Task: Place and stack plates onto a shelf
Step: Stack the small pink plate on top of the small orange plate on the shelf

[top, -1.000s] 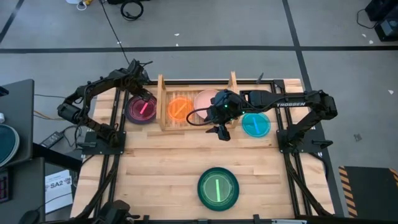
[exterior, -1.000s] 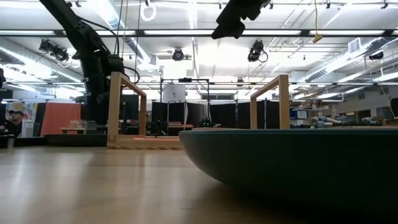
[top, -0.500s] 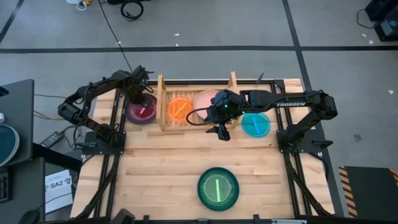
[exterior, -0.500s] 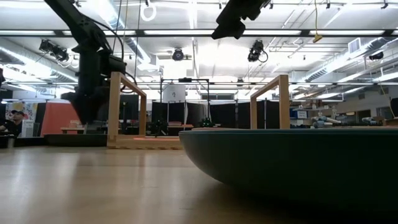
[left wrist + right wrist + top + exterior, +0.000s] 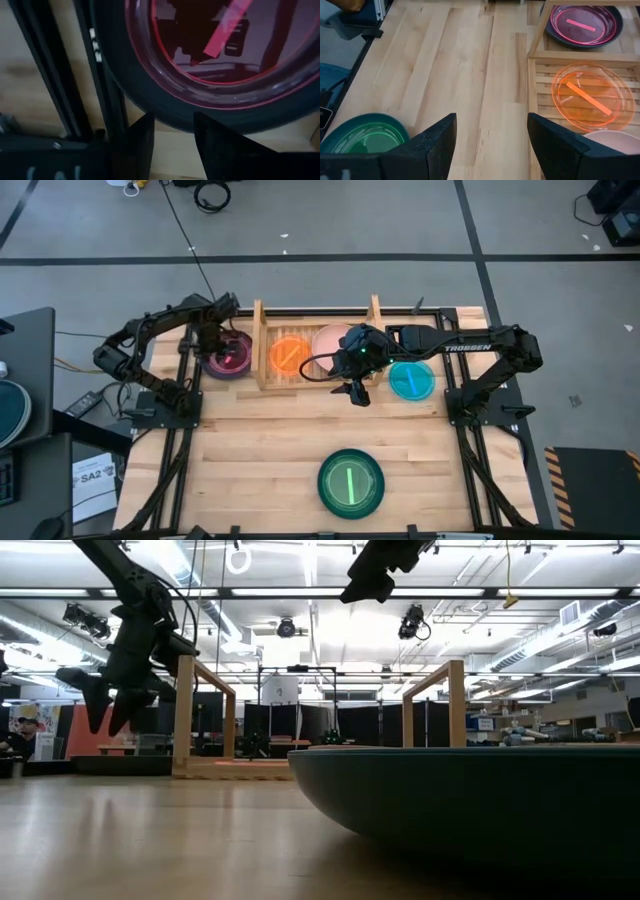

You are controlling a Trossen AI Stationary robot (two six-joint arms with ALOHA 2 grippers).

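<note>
We see the left gripper (image 5: 213, 340) hanging over the outer rim of the round maroon plastic plate (image 5: 229, 354), its two dark fingers (image 5: 142, 142) parted with nothing between them; in the low view it hangs (image 5: 105, 705) clear above the butcher-block tabletop (image 5: 260, 450), so there is free air beneath it. That plate seems to sit on a darker plate, though we cannot be sure from these angles. Just beyond it, past a wooden side board, stands the low shelf of pale wooden slats (image 5: 262, 345), holding the small translucent orange plate (image 5: 290, 356) and, beside it, the round pink plate (image 5: 330, 338), partly hidden under the right arm. The right gripper (image 5: 357, 392) hovers at the shelf's front edge with its jaws spread wide and empty; ahead of it lies a broad stretch of bare wood. Just to its outer side rests the small translucent cyan plate (image 5: 411, 380), off the shelf. The round dark green-teal plate (image 5: 351, 483) lies well apart, near the table's front edge, with open table around it.
</note>
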